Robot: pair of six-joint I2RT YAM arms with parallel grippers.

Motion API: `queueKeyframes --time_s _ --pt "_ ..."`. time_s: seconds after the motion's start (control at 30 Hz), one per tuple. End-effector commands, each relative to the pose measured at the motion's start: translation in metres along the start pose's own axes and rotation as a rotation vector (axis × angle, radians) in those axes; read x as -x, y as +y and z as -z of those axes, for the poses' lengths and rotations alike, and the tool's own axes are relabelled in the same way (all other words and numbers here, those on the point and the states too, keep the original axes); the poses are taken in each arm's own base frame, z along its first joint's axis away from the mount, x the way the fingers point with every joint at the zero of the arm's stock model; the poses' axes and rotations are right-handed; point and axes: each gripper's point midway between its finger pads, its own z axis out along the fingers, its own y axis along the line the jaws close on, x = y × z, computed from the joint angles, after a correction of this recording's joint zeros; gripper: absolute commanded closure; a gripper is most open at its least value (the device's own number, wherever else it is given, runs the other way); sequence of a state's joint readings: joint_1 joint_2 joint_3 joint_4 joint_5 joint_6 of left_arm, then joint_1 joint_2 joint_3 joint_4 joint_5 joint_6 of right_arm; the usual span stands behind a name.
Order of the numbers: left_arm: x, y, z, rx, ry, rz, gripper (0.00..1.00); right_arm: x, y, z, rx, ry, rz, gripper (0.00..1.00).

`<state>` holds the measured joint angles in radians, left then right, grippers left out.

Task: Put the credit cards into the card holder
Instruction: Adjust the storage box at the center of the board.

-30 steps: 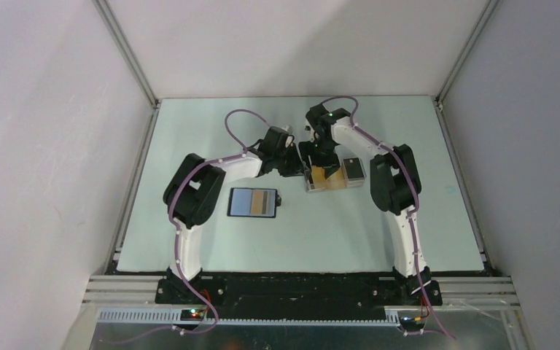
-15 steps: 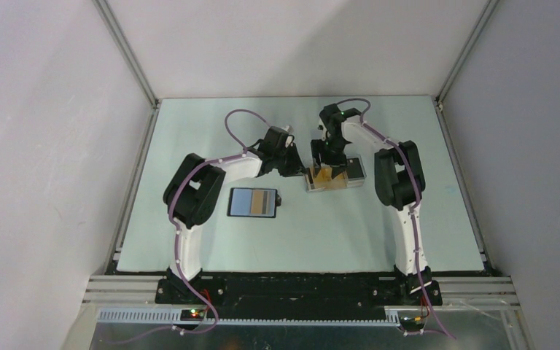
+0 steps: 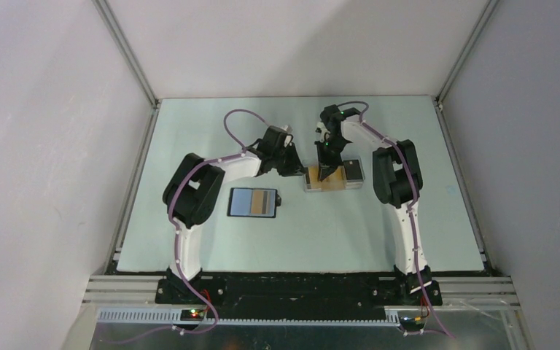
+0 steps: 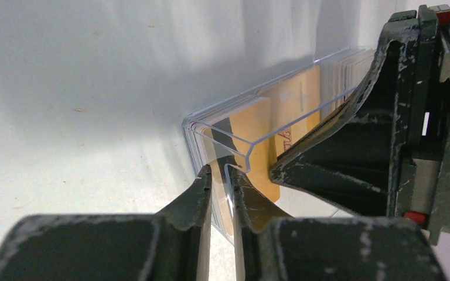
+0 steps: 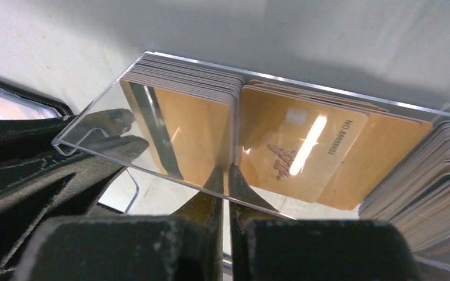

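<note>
the task looks barely begun. the credit cards (image 5: pixel 181 129) stand in packed orange stacks inside the clear tray (image 4: pixel 222 132) towards the far side of the worktop (image 3: pixel 335 233). the card holder (image 3: pixel 253 203) lies open well apart on the near left, showing blue and tan inside. the left end effector (image 4: pixel 222 175) is narrow, clamped on the tray's end wall to steady it. the right end effector (image 5: pixel 224 181) reaches down into the tray with its jaws nearly together, apparently nipping the edge of one orange card, though glare on the clear wall makes that uncertain. lifting a card out, carrying it across and slotting it in are all left to do.
</note>
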<state>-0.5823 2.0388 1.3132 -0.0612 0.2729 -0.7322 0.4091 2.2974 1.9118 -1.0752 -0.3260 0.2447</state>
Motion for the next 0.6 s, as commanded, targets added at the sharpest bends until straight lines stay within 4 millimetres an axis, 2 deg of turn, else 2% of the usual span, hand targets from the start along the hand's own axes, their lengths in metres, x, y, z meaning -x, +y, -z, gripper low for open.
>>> queueKeyframes --time_s 0.0,0.23,0.4,0.57 --pt "-0.023 0.017 -0.009 0.037 0.072 -0.01 1.0 -0.003 0.012 -0.034 0.059 0.046 0.013 1.0" --pt "-0.024 0.019 -0.01 0.04 0.073 -0.009 1.0 0.012 -0.003 -0.007 -0.037 -0.053 0.034 1.0" --pt "-0.025 0.021 -0.01 0.044 0.076 -0.009 1.0 0.01 -0.035 -0.007 -0.156 -0.039 0.003 1.0" --pt "-0.025 0.021 -0.011 0.042 0.079 -0.008 1.0 0.007 -0.048 -0.004 -0.209 -0.047 -0.019 1.0"
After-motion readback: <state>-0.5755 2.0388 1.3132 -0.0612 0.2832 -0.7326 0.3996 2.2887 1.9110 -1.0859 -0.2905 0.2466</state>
